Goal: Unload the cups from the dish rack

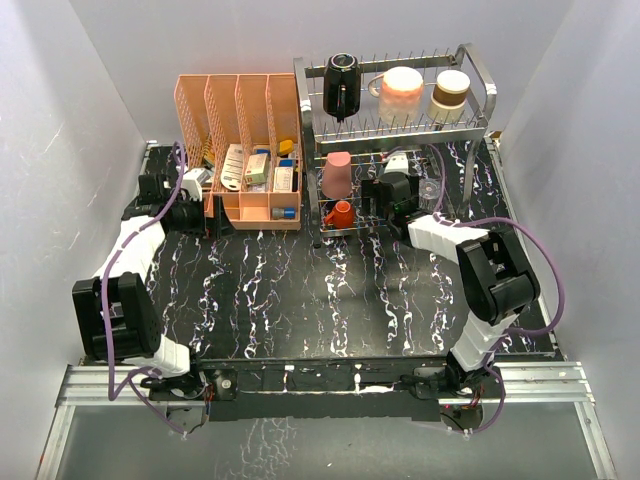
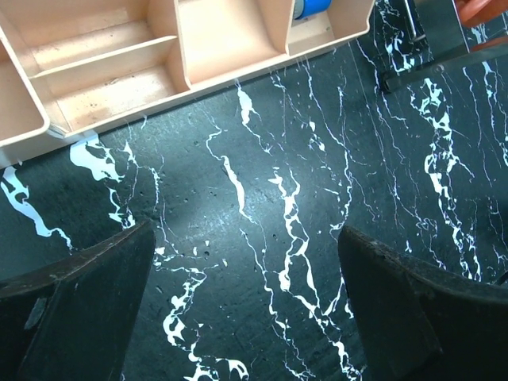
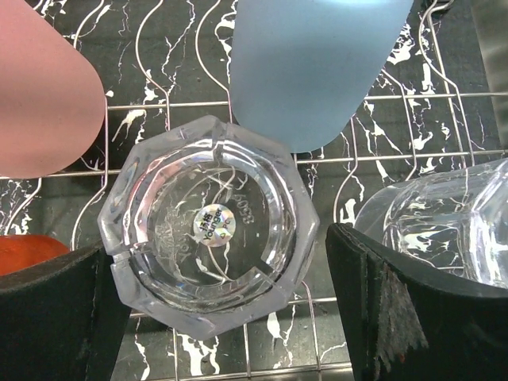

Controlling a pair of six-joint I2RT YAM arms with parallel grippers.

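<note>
Black marbled table [image 1: 300,290] carries the two-tier wire dish rack [image 1: 482,80] at back right: black mug [image 1: 341,84] and peach mug [image 1: 402,92] up top, pink tumbler [image 1: 337,174] and orange-red cup [image 1: 342,213] on the lower tier. Right end effector [image 3: 226,309] is in the lower tier, jaws wide either side of an upturned clear glass [image 3: 210,266] - blue tumbler [image 3: 313,67] just behind. Left end effector [image 2: 246,302] hangs wide open over the table, nr the peach organizer [image 2: 214,40].

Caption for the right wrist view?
Open right end effector straddles a clear glass on the rack, pink tumbler and blue tumbler behind.
</note>
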